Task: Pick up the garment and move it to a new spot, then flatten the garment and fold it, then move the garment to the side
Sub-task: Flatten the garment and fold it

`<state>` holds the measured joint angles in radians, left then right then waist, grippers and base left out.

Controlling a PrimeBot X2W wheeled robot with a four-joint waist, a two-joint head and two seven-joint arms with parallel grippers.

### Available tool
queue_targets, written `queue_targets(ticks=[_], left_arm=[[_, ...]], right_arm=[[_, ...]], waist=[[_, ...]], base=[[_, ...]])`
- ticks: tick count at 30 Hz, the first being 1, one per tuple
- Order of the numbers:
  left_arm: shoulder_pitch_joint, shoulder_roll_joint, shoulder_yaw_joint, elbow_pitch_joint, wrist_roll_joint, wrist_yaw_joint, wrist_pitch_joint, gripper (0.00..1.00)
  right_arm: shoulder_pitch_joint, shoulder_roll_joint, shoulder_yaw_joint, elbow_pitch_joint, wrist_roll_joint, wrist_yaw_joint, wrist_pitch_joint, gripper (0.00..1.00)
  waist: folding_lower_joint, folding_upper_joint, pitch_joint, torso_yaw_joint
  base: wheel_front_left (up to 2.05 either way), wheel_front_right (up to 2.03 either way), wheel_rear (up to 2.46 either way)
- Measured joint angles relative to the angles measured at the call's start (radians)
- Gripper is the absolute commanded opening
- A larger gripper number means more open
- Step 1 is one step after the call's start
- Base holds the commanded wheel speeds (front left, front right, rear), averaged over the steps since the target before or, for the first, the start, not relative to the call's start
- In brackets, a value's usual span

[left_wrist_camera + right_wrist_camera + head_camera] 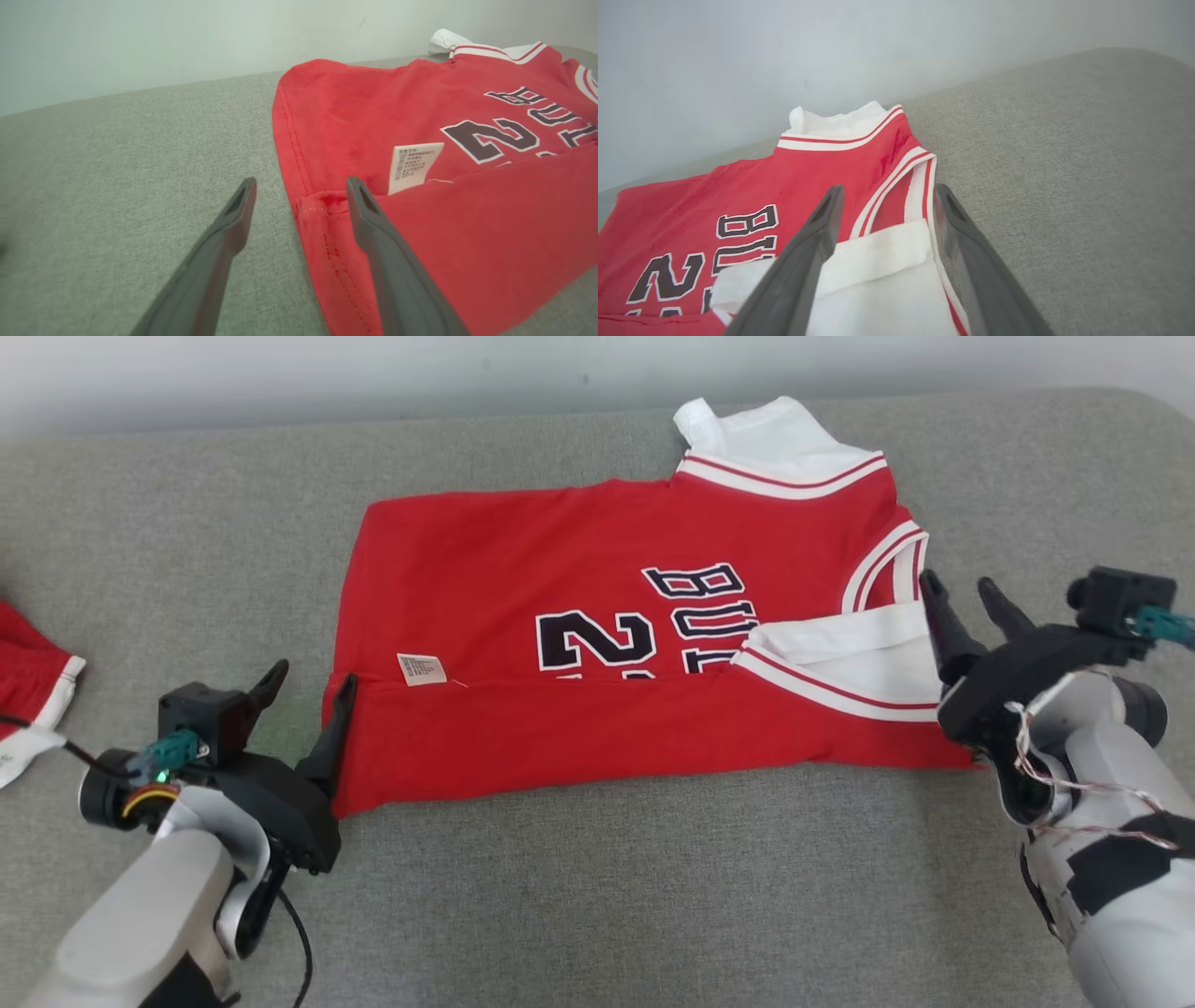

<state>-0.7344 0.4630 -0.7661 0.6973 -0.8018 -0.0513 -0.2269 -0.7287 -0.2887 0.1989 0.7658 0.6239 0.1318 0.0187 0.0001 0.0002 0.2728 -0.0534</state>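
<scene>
Two claws, both open, empty: left claw (316, 674) astride the folded hem corner of the garment (579, 579), right claw (957, 581) astride its white shoulder (garment between them, near edge folded over). Next fold: grip both ends level.

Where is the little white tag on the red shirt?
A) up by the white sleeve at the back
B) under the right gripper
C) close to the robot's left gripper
C: the white tag lies on the red shirt at the fold line, a short way from the left gripper and far from the right gripper.
</scene>
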Motion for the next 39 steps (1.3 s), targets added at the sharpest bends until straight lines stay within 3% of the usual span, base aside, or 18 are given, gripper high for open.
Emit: queue_targets(ticks=[12,20,27,28,29,30,36,39], left_arm=[[0.218,-0.015,0.056,-0.170,-0.008,0.082,-0.033,1.00],[0.248,-0.019,0.048,-0.172,0.001,0.120,-0.032,1.00],[0.264,-0.037,0.049,-0.145,-0.009,0.122,-0.032,1.00],[0.264,-0.042,0.049,-0.134,-0.011,0.122,-0.029,1.00],[0.263,-0.054,0.051,-0.120,-0.022,0.113,-0.026,0.35],[0.262,-0.058,0.051,-0.111,-0.027,0.111,-0.026,0.00],[0.270,-0.082,0.029,-0.060,-0.034,0.078,-0.027,0.00],[0.318,-0.082,0.028,-0.078,-0.031,0.084,-0.027,0.00]], right_arm=[[0.205,-0.081,0.043,-0.073,0.094,0.000,-0.089,1.00],[0.240,-0.071,0.070,-0.063,0.059,0.000,-0.090,1.00],[0.228,-0.046,0.098,0.009,0.006,0.000,-0.100,1.00],[0.220,-0.040,0.100,0.025,0.005,0.000,-0.098,0.50],[0.213,-0.030,0.104,0.043,0.001,0.000,-0.098,0.00],[0.212,-0.025,0.106,0.052,0.004,0.000,-0.098,0.00],[0.241,-0.019,0.109,0.058,0.052,0.000,-0.124,0.00],[0.308,-0.033,0.104,0.023,0.083,0.000,-0.135,0.00]], waist=[[-0.0003,-0.0001,-0.042,0.013],[-0.0003,-0.0001,-0.025,-0.009],[-0.0003,-0.0002,-0.017,-0.012],[-0.0003,-0.0003,-0.019,-0.011],[-0.0003,-0.0003,-0.023,-0.008],[-0.0003,-0.0003,-0.027,-0.007],[-0.0001,-0.0002,-0.074,-0.001],[-0.0001,-0.0002,-0.112,0.002]], base=[[0.00,0.00,0.00],[0.00,0.00,0.00],[0.00,0.00,0.00],[0.00,0.00,0.00],[0.00,0.00,0.00],[0.00,0.00,0.00],[0.00,0.00,0.00],[0.00,0.00,0.00]])
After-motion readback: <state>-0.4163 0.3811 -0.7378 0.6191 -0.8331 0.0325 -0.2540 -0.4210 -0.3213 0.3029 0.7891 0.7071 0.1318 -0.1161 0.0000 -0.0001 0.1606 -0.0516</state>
